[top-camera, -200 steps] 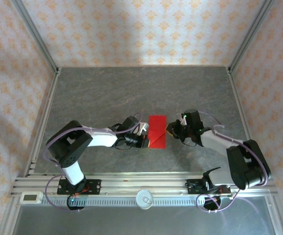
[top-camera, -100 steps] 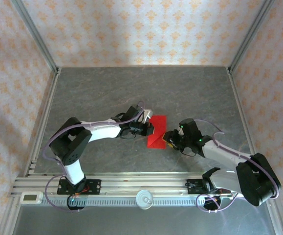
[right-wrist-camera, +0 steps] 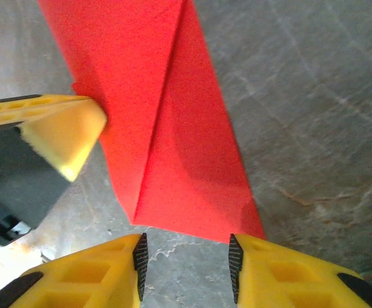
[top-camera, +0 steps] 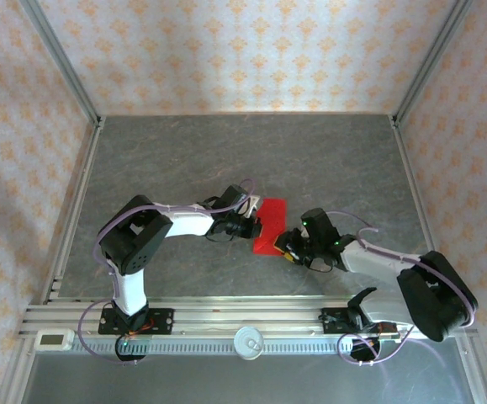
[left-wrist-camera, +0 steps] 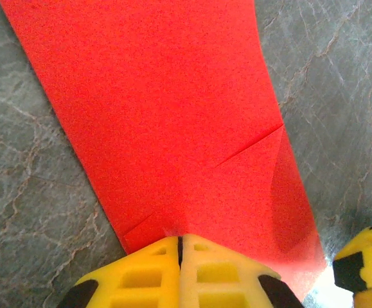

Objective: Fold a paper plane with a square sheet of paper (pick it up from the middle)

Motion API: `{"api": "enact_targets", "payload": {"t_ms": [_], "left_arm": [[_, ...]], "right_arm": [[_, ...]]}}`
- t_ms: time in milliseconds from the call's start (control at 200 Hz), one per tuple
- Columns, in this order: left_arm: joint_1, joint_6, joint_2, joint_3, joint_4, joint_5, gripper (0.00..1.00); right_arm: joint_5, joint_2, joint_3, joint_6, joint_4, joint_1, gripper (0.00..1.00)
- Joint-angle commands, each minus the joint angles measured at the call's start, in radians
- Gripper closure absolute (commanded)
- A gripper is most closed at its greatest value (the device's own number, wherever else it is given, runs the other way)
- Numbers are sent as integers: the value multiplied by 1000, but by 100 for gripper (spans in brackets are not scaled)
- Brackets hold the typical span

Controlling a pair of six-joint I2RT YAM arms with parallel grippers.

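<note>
The grey table [top-camera: 184, 160] carries the square sheet of paper [top-camera: 271, 220], a narrow red strip with a diagonal flap at its near end, lying flat between the arms. The left end effector [left-wrist-camera: 180, 256] has its fingers pressed together, tips on the strip's left edge. The right end effector [right-wrist-camera: 184, 256] stands parted just short of the near corner. Probably the left should pin the strip firmly while the right catches that corner without dragging the paper.
</note>
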Motion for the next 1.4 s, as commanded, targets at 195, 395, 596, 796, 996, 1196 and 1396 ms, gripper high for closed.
{"api": "enact_targets", "payload": {"t_ms": [195, 395, 596, 796, 996, 1196, 1396], "left_arm": [[4, 21, 12, -20, -19, 0, 95], [4, 14, 9, -26, -13, 1, 95], [4, 11, 2, -28, -15, 6, 95], [4, 6, -9, -35, -14, 9, 95], [4, -9, -13, -39, 3, 23, 95], [3, -17, -22, -39, 10, 26, 95], [4, -23, -27, -37, 11, 30, 95]], "right_arm": [[29, 65, 32, 19, 52, 5, 59], [39, 91, 72, 19, 89, 6, 57], [86, 126, 113, -1, 102, -9, 53], [47, 170, 126, -28, 177, -65, 52], [-22, 214, 128, -60, 265, -110, 57], [-39, 238, 116, -81, 298, -141, 67], [-62, 238, 99, -105, 317, -154, 77]]}}
